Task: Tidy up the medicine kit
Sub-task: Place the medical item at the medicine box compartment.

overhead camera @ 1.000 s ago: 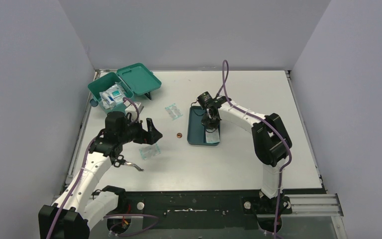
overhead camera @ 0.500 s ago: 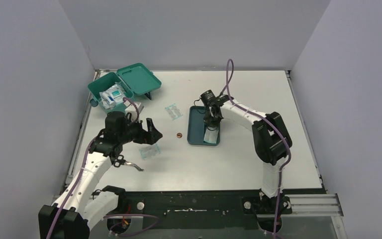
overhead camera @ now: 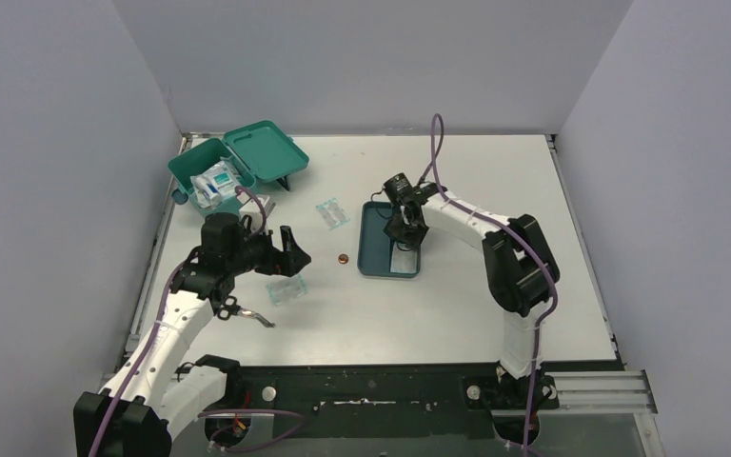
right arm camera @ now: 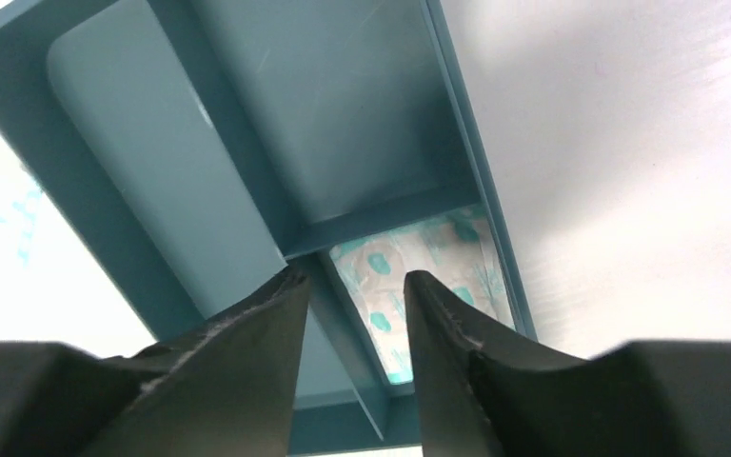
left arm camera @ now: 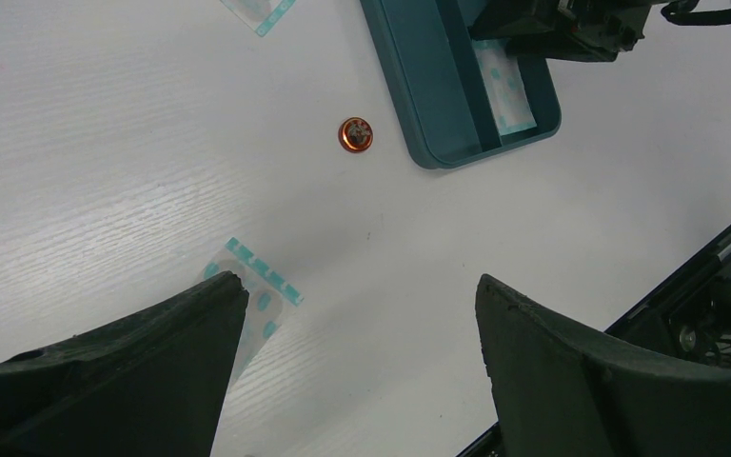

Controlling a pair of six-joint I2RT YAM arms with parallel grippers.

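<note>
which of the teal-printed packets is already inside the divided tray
The packet in the tray's near-right compartment; the far packet and the left packet lie flat on the table instead.

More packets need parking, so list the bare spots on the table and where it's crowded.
Bare: the table's right side beyond the right arm, and the near strip between the tray and the arm bases. The tray's long left compartment is empty. Crowded: the left half, with the box, two packets, a cap and the left gripper.
</note>
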